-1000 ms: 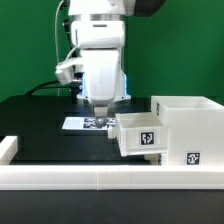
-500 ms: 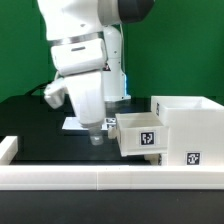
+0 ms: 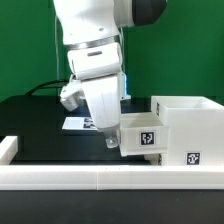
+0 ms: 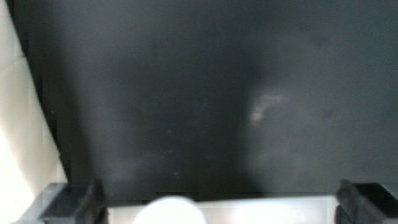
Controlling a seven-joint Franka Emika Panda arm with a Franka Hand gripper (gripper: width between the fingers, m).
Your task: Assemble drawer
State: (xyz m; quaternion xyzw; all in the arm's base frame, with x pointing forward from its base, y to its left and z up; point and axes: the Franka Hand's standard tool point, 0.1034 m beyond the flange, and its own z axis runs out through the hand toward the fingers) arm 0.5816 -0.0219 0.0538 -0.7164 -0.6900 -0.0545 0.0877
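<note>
1. One relation matters here: the small white plastic tray box (image 3: 140, 137) with a square tag on its face sticks partway out of the big white cube-like shell (image 3: 186, 135), on the side toward the exterior view's left, and my end effector (image 3: 113, 144) sits right at that protruding face.
2. So the tray's slide axis runs sideways in the exterior view, into the shell toward the exterior view's right. I'd guess the next move is a push along that line.
3. Wrist view: two dark fingertips (image 4: 61, 204) stand well apart, nothing clamped between them. A rounded white bump (image 4: 171, 210) sits low between them, probably the tray's knob, but it's too blurry to swear to.
4. Can't tell if the fingers actually touch the tray or hang just beside it.
5. Shell and tray sit on the black worktop (image 3: 40, 125), close to the low white rail (image 3: 60, 178). The marker board (image 3: 76, 124) lies behind the arm, mostly hidden.
</note>
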